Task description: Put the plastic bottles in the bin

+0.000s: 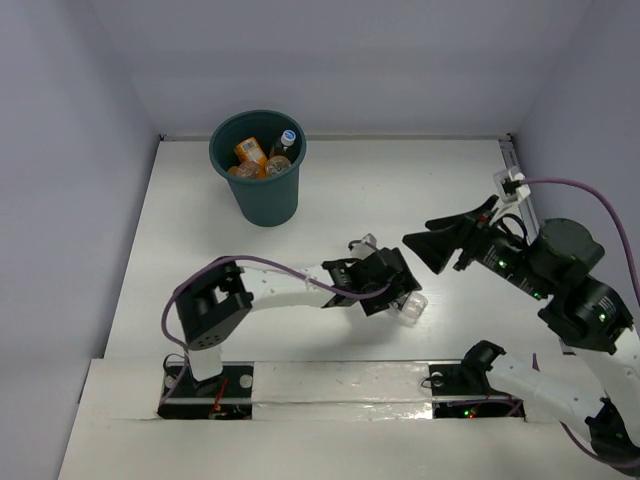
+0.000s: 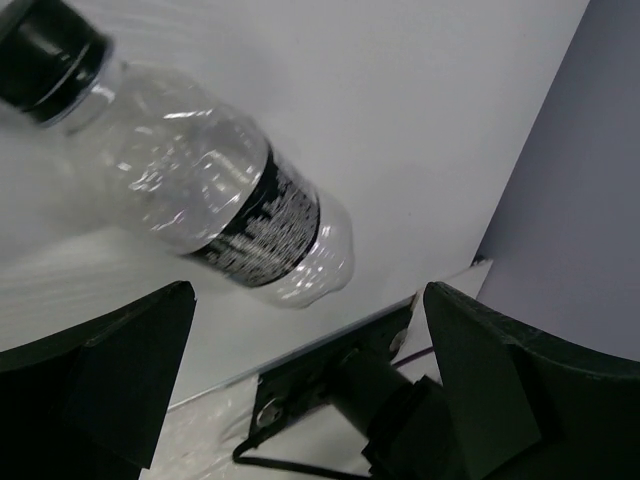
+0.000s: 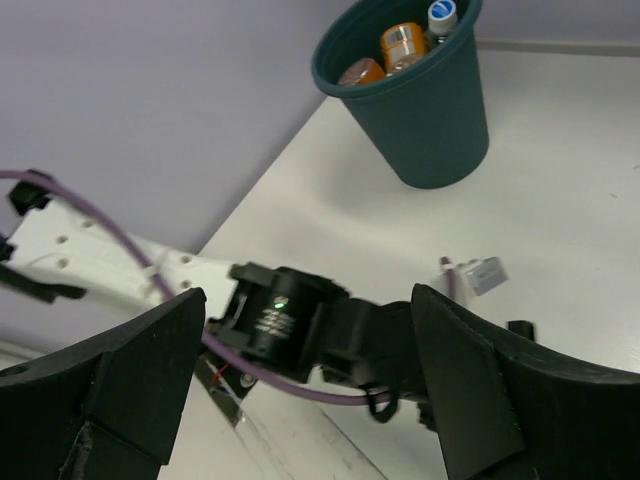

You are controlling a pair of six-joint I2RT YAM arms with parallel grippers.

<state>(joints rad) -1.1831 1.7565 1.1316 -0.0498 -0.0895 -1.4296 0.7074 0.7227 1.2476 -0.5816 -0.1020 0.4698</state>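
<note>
Plastic bottles [image 1: 262, 155] are seen inside the bin [image 1: 262, 195] at 11 o'clock on the worktop [image 1: 330, 215], while one clear bottle [image 2: 200, 190] lies at 4 o'clock. It is not gripped by the spread left fingers [image 2: 100, 380] just behind it. The right fingers [image 3: 110, 380] are held apart and empty at 3 o'clock.

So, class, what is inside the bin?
Orange bottles and one pale-capped bottle show inside the bin. Anything beneath them is hidden.
</note>
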